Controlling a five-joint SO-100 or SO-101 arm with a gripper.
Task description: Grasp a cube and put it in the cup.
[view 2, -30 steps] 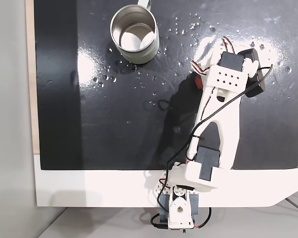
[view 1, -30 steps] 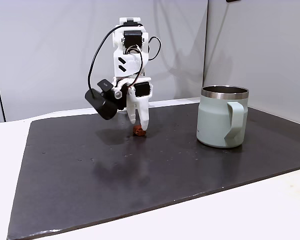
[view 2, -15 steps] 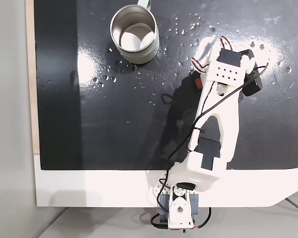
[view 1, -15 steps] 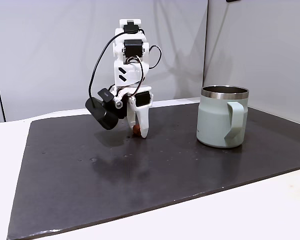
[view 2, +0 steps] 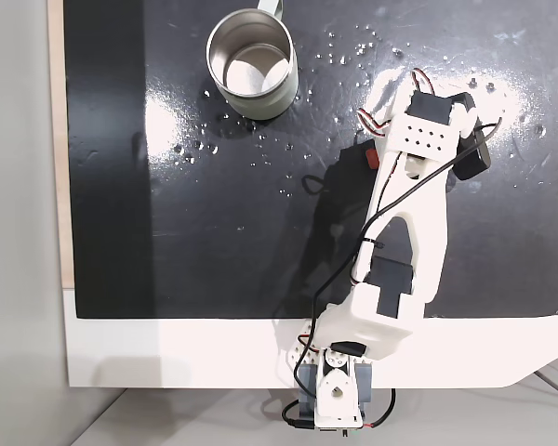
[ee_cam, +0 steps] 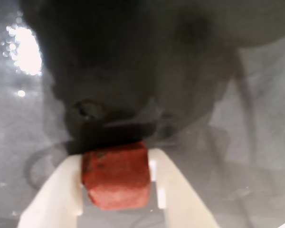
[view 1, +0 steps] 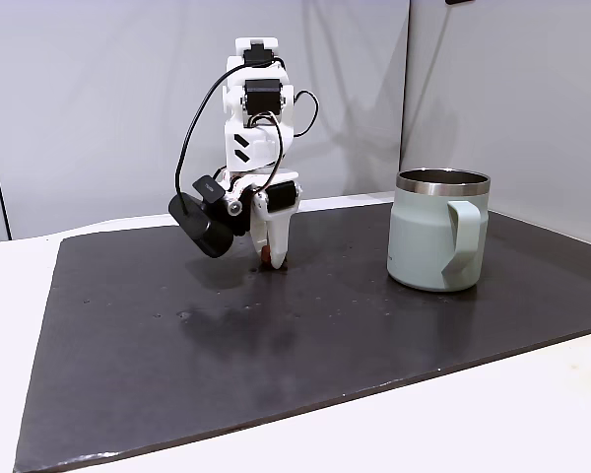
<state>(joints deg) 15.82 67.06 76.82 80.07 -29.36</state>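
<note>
In the wrist view, the white two-finger gripper (ee_cam: pixel 118 190) is clenched on the tiny reddish-brown, slightly rounded matte cube (ee_cam: pixel 116 175), its fingers (ee_cam: pixel 54 190) pressing both sides just above the dark glossy mat (ee_cam: pixel 256 118). In a fixed view, gripper (view 1: pixel 273 258) and cube (view 1: pixel 267 258) sit well left of the pale sage-green steel-rimmed mug (view 1: pixel 439 235), which stands upright on the mat.

We see a white desk (view 1: pixel 532 404) carrying a dark mat (view 1: pixel 276 335); the cup (view 1: pixel 439 232) stands on the mat.
</note>
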